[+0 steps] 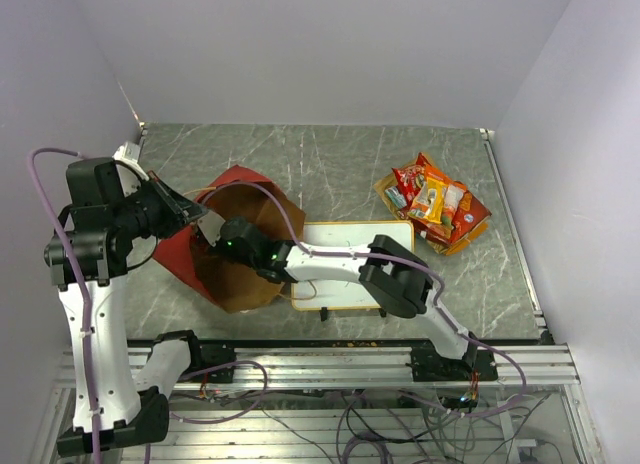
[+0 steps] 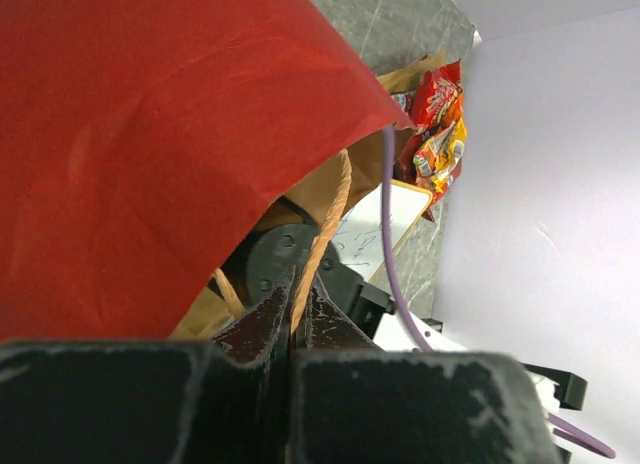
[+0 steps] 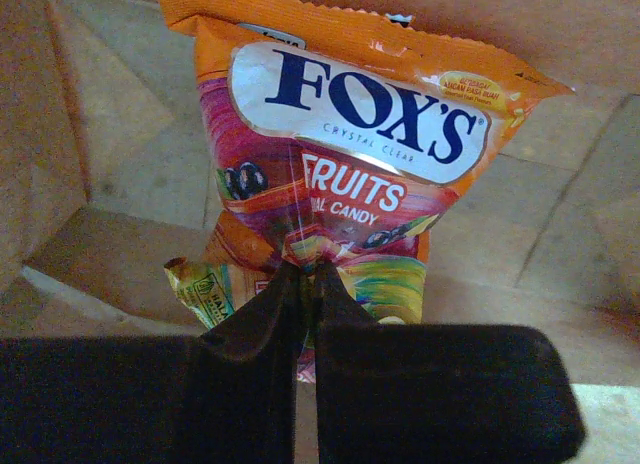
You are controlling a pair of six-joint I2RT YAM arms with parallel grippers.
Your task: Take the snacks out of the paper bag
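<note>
Deep inside the paper bag [image 1: 238,279], the right jaws are pinched tight on the lower edge of the orange Fox's packet [image 3: 350,134], which stretches away ahead of them. The left jaws are clamped on the bag's handle [image 2: 335,209] — the other snacks [image 1: 435,204] lie on the desk [image 1: 330,159], well apart from both.

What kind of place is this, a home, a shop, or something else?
Most likely a robotics lab test cell, not a home. Plain white walls box in a marble-patterned table, a left arm and a right arm are bolted to a metal rail at its near edge, and loose cables trail below.
</note>
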